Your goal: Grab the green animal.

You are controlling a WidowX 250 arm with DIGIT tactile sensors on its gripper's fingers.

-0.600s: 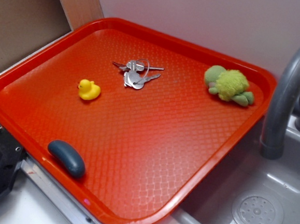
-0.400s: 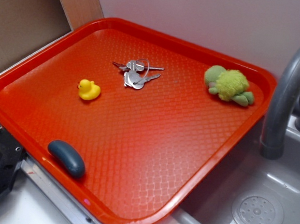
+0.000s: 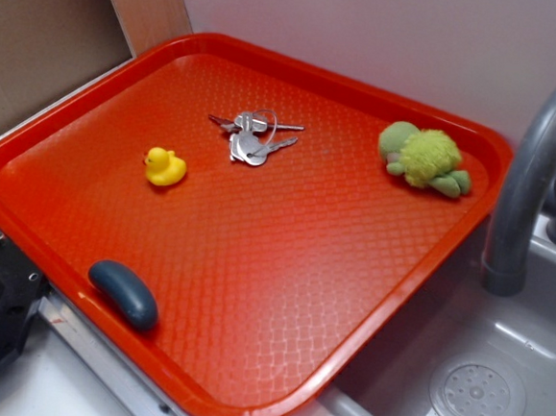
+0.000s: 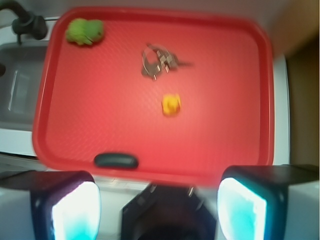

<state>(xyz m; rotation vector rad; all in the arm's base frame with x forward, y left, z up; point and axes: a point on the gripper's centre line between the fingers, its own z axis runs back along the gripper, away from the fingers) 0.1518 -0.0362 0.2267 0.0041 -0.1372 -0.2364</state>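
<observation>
Red tray (image 3: 281,295) over a grey sink (image 3: 498,351), carrying four small things.

The tray has a raised rim and a diamond-textured floor; its right part overhangs the sink basin beside the grey faucet (image 3: 535,180). The green animal (image 3: 423,159) lies in the far right corner, close to the rim. A bunch of keys (image 3: 252,137) lies near the far middle, and a small yellow duck (image 3: 165,167) sits just left of them, apart. A dark blue-grey oval object (image 3: 124,293) rests against the near left rim. The wrist view is blurred but shows the same layout.
</observation>
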